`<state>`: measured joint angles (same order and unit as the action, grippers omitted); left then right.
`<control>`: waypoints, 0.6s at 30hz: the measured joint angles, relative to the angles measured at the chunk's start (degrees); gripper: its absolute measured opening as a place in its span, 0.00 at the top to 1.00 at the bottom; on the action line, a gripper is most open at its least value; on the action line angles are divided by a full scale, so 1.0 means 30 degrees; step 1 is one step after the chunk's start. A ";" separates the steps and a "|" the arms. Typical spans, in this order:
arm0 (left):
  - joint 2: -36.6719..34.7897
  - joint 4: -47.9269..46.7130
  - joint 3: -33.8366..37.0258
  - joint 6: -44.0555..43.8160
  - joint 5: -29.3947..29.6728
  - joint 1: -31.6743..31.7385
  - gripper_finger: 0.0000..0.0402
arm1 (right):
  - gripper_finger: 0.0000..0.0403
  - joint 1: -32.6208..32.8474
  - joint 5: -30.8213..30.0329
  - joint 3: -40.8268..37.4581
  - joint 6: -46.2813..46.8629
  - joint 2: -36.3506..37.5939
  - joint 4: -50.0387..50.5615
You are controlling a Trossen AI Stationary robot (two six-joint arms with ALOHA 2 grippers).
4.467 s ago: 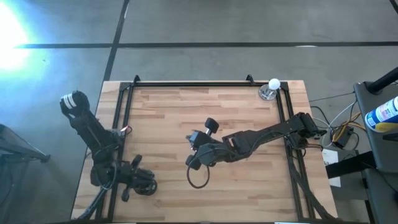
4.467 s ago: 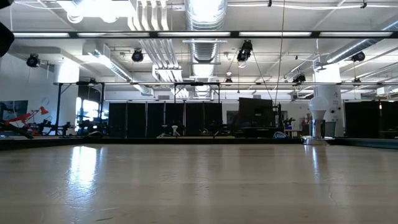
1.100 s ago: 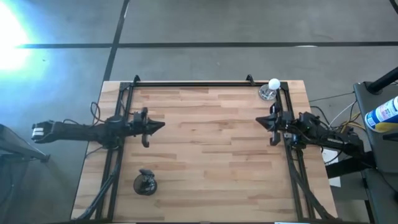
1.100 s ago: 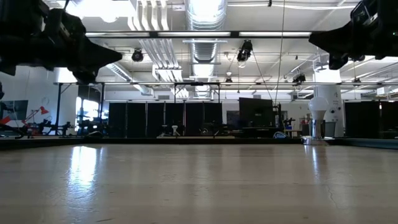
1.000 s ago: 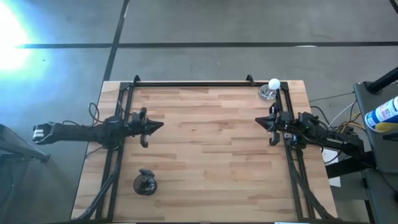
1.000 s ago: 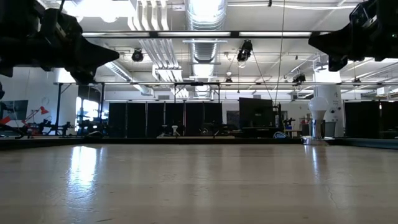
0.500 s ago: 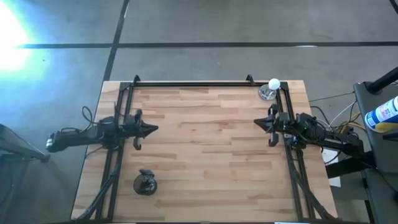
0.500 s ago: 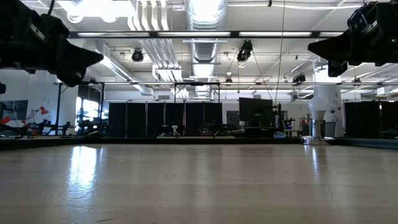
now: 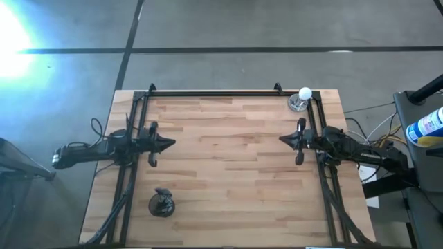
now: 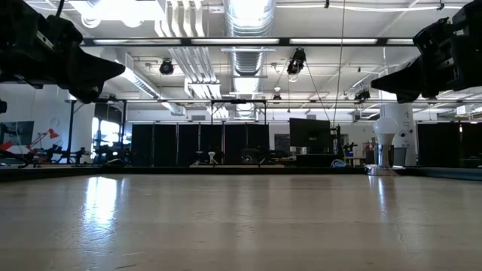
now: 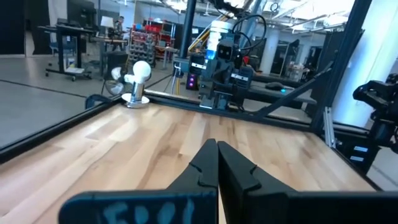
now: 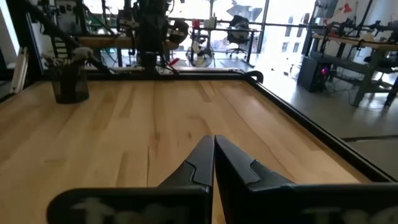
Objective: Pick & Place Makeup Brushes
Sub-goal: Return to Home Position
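Container: one dark round cup stands on the wooden table, near the near left corner, upright.

Contents: the makeup brushes stand bundled inside the cup, their thin stems and one fuller head rising above the rim in the right wrist view. The count cannot be read. From above they show only as a dark cluster over the cup's mouth.

Left gripper: held above the table's left edge, over the black frame rail, pointing right toward the centre. Its fingers are pressed together with nothing between them.

Right gripper: held above the right edge, pointing left, facing the other arm. Its fingers are likewise pressed together and hold nothing.

Other item: a white ball on a clear stand sits at the far right corner, well apart from the cup.
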<state>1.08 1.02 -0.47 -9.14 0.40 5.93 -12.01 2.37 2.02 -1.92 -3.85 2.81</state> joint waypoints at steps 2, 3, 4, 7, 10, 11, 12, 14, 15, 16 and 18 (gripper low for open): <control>0.0079 0.0000 0.0006 -0.0306 -0.0007 -0.0007 1.00 | 0.98 0.0000 0.0007 -0.0007 0.0137 -0.0171 0.0007; 0.0079 0.0000 0.0007 -0.0426 -0.0002 0.0000 1.00 | 0.98 0.0000 0.0000 -0.0007 0.0226 -0.0250 -0.0027; 0.0079 0.0000 0.0007 -0.0502 -0.0002 0.0000 1.00 | 0.98 0.0000 0.0000 -0.0007 0.0233 -0.0304 -0.0007; 0.0079 -0.0002 0.0007 -0.0550 0.0000 0.0000 1.00 | 0.98 0.0000 0.0000 -0.0007 0.0097 -0.0419 0.0006; 0.0086 -0.0007 0.0015 -0.0563 0.0000 0.0000 1.00 | 0.98 0.0000 0.0000 -0.0007 0.0098 -0.0399 -0.0008; 0.0086 -0.0008 0.0015 -0.0569 0.0004 0.0000 1.00 | 0.98 0.0000 0.0000 -0.0007 0.0092 -0.0396 -0.0002; 0.0086 -0.0007 0.0022 -0.0570 0.0007 0.0000 1.00 | 0.98 0.0000 0.0000 -0.0007 0.0086 -0.0397 -0.0006; 0.0086 -0.0015 0.0022 -0.0577 0.0007 0.0000 1.00 | 0.98 0.0000 0.0000 -0.0007 0.0095 -0.0405 -0.0008; 0.0086 -0.0015 0.0022 -0.0577 0.0007 0.0000 1.00 | 0.98 0.0000 0.0000 -0.0007 0.0125 -0.0405 -0.0008; 0.0086 -0.0016 0.0027 -0.0583 0.0015 0.0000 1.00 | 0.98 0.0000 0.0000 -0.0007 0.0127 -0.0397 -0.0008; 0.0086 -0.0022 0.0029 -0.0587 0.0015 0.0000 1.00 | 0.98 0.0000 0.0000 -0.0007 0.0133 -0.0397 -0.0008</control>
<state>1.34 0.95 -0.38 -10.90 0.45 5.93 -12.01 2.37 2.00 -1.52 -5.04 2.79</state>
